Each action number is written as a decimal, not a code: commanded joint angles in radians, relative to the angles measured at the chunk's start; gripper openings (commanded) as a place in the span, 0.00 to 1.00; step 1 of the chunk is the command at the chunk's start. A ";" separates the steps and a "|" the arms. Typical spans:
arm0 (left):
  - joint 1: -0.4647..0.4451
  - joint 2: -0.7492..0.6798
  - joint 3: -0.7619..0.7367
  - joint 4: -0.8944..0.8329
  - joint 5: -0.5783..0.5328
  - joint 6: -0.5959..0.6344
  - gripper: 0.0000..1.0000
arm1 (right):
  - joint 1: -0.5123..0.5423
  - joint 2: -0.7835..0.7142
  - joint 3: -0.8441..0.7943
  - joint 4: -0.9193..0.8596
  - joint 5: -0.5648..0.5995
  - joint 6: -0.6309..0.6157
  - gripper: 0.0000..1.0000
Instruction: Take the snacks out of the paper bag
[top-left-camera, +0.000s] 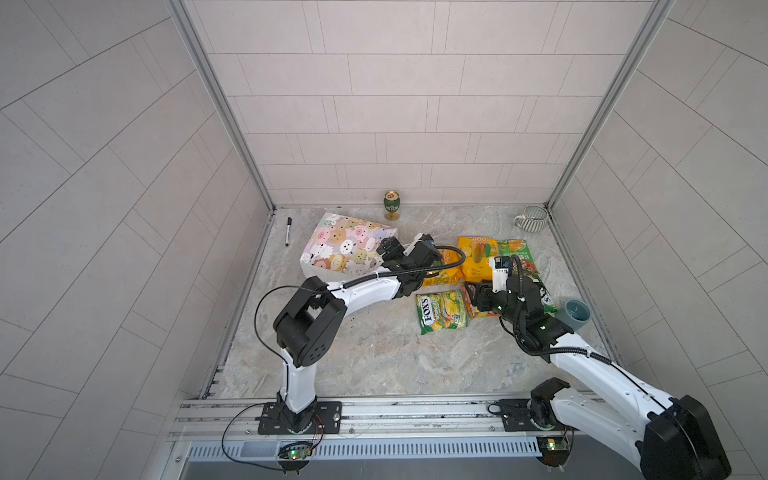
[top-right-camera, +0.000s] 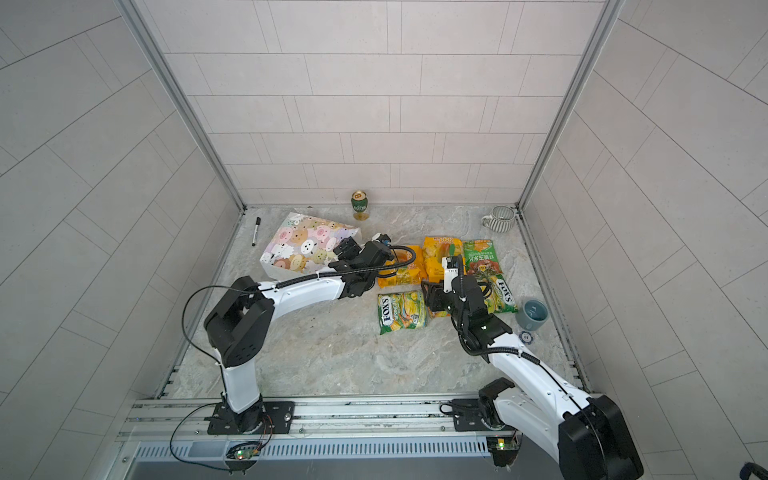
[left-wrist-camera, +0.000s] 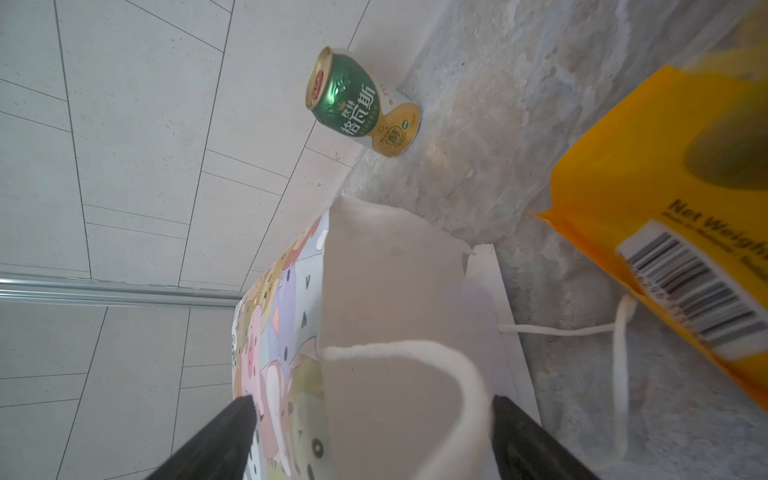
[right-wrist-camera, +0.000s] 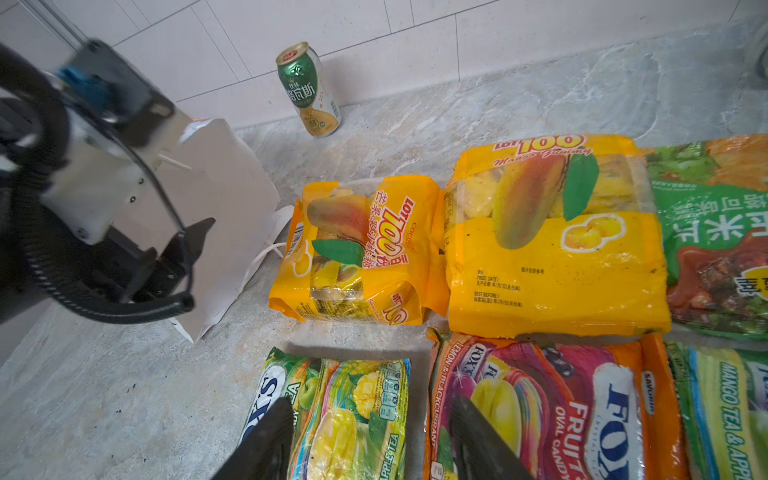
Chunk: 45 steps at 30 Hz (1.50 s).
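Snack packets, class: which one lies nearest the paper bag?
The yellow-orange Lot 100 packet with Chinese lettering, right beside the paper bag; the rest lie farther off.

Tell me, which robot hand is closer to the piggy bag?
Left. The left gripper is at the mouth of the paper bag; the right gripper hovers over the snacks.

In both top views the left arm (top-left-camera: 365, 291) hides part of the smaller yellow packet (top-left-camera: 442, 281); in the left wrist view we find that packet blurred and cropped; the red-pink packet (right-wrist-camera: 540, 395) runs off the right wrist view's edge, and the right arm (top-left-camera: 590, 365) covers most of it from above; we cannot see down into the paper bag (left-wrist-camera: 395, 291).
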 joint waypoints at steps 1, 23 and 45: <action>0.028 0.029 0.033 0.028 -0.063 0.057 0.87 | -0.003 -0.035 -0.022 0.093 0.004 0.011 0.61; 0.102 -0.067 0.193 -0.257 0.068 -0.103 0.00 | -0.006 -0.023 -0.076 0.197 -0.028 0.010 0.61; 0.413 -0.365 0.342 -0.559 0.844 -0.593 0.00 | -0.006 0.024 -0.087 0.233 -0.021 0.016 0.61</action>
